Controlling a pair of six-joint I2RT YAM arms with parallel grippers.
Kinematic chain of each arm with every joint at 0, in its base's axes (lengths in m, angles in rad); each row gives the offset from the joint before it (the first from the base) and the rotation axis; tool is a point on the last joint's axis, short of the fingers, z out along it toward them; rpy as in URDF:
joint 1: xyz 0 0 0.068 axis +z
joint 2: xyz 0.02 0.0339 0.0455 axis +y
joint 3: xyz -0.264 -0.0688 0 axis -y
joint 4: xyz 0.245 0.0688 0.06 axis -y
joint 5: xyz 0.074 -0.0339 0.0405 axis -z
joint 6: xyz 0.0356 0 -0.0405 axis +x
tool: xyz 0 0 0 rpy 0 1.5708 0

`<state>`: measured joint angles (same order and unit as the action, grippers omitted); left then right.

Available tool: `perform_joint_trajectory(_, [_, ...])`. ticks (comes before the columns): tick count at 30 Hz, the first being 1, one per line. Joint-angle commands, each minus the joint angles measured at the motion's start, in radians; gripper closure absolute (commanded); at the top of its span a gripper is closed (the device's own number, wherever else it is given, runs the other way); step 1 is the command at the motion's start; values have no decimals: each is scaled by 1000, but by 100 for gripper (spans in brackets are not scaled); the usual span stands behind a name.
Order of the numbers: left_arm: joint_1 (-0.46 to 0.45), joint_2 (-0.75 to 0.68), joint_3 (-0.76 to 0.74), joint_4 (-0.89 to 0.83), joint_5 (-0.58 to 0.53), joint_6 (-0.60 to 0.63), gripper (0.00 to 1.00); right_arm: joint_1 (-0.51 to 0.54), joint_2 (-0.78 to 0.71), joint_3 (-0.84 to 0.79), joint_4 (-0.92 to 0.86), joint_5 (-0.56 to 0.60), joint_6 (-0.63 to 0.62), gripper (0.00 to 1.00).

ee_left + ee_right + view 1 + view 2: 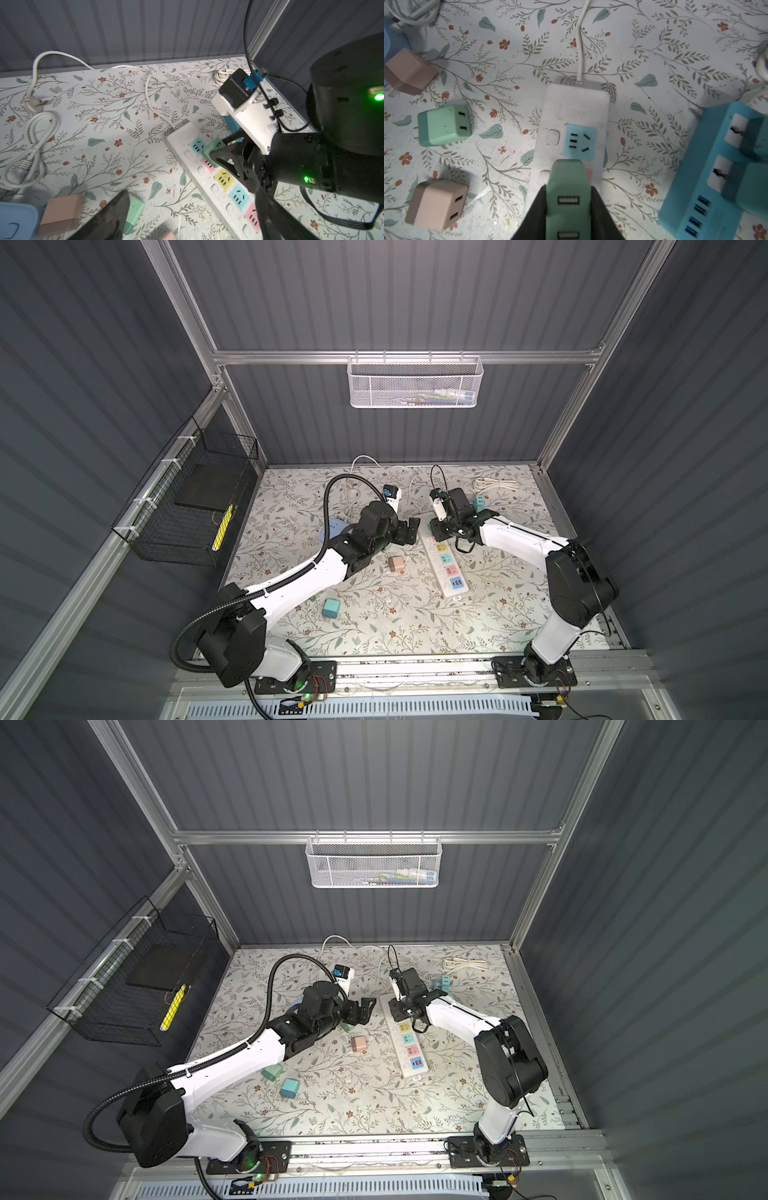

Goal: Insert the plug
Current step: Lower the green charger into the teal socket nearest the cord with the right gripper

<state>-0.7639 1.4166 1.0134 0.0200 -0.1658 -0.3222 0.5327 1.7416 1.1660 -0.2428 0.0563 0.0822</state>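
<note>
On the floral-patterned surface [374, 622], the long white plastic power strip [444, 566] runs from 5 o'clock, near, to 11 o'clock, far. Toward its far end the right gripper [568, 193] is clamped on the green cube-shaped plug [566, 176]. The plug sits directly over the pink socket [207, 164] (prongs hidden), so the coming move looks like a straight press down. The left gripper [409, 532], at the strip's 9 o'clock, gapes wide and empty.

Matt green plastic plug [568, 182], scuffed white plastic power strip [575, 108], floral table cover [654, 62] — smooth, lightly scratched
</note>
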Motion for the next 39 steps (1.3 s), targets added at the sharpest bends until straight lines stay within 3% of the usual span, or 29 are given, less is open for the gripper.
perform_joint_trajectory(1, [3, -43, 28, -50, -62, 20, 5, -4, 20, 33, 37, 52, 20, 84])
perform_joint_trajectory(7, [5, -49, 43, -83, -107, 39, 4, -11, 69, 63, 26, 38, 16, 84])
perform_joint_trajectory(29, [3, -39, 49, -92, -90, 62, 4, -18, 136, 137, -18, -9, 31, 86])
perform_joint_trajectory(39, [3, -31, 50, -91, -72, 51, 4, -11, 151, 97, -3, 59, 26, 86])
